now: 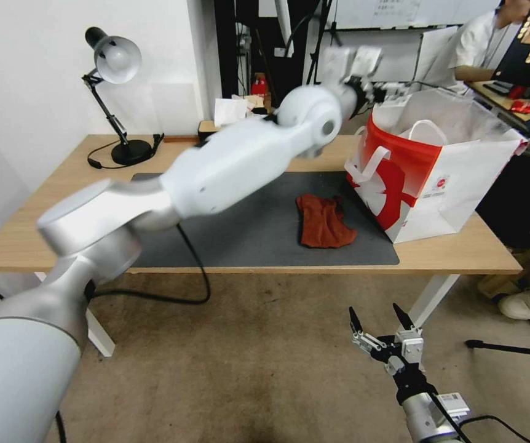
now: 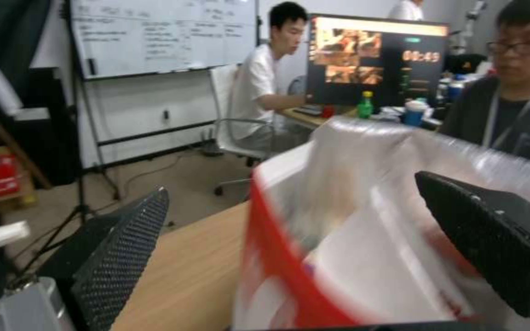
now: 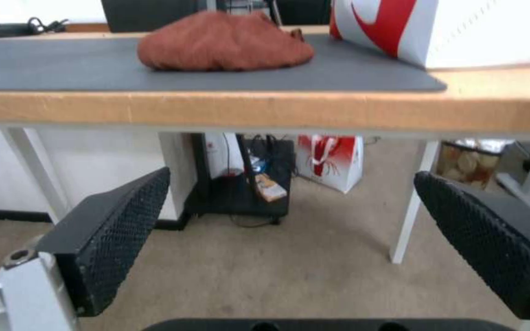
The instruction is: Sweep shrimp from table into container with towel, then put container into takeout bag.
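Note:
The takeout bag [image 1: 437,178] stands open at the right end of the table [image 1: 50,221], white with a red print and loop handles. My left arm reaches across the table, and its gripper [image 1: 354,61] hangs open above the bag's far rim. In the left wrist view the left gripper [image 2: 290,186] holds nothing, with the bag [image 2: 351,257] just beneath it. The rust-red towel [image 1: 323,221] lies crumpled on the dark mat [image 1: 253,240], left of the bag. My right gripper [image 1: 379,326] is open below the table's front edge, lower than the towel [image 3: 222,41]. The shrimp and container are out of view.
A desk lamp [image 1: 114,61] stands at the table's back left. A black cable [image 1: 197,271] loops down over the front edge. Under the table are a white leg [image 3: 409,216], a black unit [image 3: 240,197] and another red-and-white bag [image 3: 329,156]. People sit to the right.

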You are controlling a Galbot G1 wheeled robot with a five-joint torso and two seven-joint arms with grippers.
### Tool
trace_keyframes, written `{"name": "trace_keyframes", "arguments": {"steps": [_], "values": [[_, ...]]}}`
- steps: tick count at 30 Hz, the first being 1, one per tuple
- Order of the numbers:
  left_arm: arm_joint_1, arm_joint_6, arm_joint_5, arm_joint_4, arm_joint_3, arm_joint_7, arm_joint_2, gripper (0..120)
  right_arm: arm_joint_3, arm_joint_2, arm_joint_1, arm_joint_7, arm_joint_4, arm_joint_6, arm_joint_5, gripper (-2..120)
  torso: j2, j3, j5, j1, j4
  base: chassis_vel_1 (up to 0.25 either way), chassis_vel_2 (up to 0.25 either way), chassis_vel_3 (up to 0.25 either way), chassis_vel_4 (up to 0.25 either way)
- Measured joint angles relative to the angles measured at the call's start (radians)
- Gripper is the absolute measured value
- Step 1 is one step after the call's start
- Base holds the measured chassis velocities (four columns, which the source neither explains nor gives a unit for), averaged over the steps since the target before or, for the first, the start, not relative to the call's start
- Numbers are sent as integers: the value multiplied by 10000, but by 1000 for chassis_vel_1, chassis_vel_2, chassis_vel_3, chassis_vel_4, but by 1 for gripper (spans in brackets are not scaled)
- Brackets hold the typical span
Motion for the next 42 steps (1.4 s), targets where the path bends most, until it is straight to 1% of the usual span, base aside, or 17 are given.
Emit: {"name": "trace_keyframes", "arguments": {"steps": [2,6,8,12,14,16,18,19,23,24,25,26,27,30,31,34,42], "values": [[961,-53,605,-983,-337,-228,962,100,0,29,-5,12,170,-22,-86,100,-1,0,-2,1,6,0,0,0,0],[1725,-532,1343,-1562,-401,-225,1702,100,-10,45,-65,18,391,-114,-97,100,-1,1,-5,0,6,0,0,0,0],[2704,-743,1918,-2341,-688,-249,2456,100,-16,96,-179,26,649,-182,-114,100,0,0,-3,1,5,0,0,0,0],[3686,-728,2533,-2885,-1186,-244,2900,100,-20,112,-245,32,730,-206,-118,100,-1,1,-7,-1,3,0,0,0,0],[5042,-804,3021,-3831,-1987,-35,3567,100,-21,106,-295,34,760,-209,-108,100,0,0,-2,0,3,0,0,0,0],[5189,-812,3066,-3939,-2061,-5,3652,100,-20,105,-303,34,765,-209,-96,100,-1,0,-4,1,1,0,0,0,0],[6922,-1001,3936,-4827,-3259,354,4461,100,-14,93,-349,64,822,-212,66,100,1,-2,7,-1,6,0,0,0,0],[6922,-1001,3936,-4827,-3259,354,4461,100,-14,93,-349,64,822,-212,66,100,1,-2,7,-1,6,0,0,0,0],[8844,-1695,5432,-5263,-4424,507,5091,100,5,28,-391,84,949,-249,109,100,0,-1,2,-1,3,0,0,0,0],[9834,-1922,6064,-5489,-5138,641,5354,100,21,-38,-441,93,1039,-262,112,100,0,0,-2,-1,5,0,0,0,0],[10182,-1978,6286,-5573,-5403,690,5435,100,32,-69,-464,93,1083,-273,112,100,0,0,-5,0,6,0,0,0,0],[11192,-2126,6864,-5824,-6321,842,5557,100,54,-113,-512,93,1190,-282,113,100,1,-1,0,-1,2,0,0,0,0],[11192,-2126,6864,-5824,-6321,842,5557,100,54,-113,-512,93,1190,-282,113,100,1,-1,0,-1,2,0,0,0,0],[13502,-2708,8018,-6192,-7745,967,5560,100,144,-155,-543,93,1268,-280,102,100,1,-1,-8,-1,8,0,0,0,0],[13502,-2708,8018,-6192,-7745,967,5560,100,144,-155,-543,93,1268,-280,102,100,1,-1,-8,-1,8,0,0,0,0],[15461,-3446,9068,-6403,-8824,983,5071,100,228,-200,-550,92,1349,-270,139,100,1,-1,0,-1,-1,0,0,0,0],[17126,-4146,9776,-6520,-9554,1040,4357,100,306,-251,-654,77,1494,-260,174,100,1,-2,4,-2,5,0,0,0,0]]}}
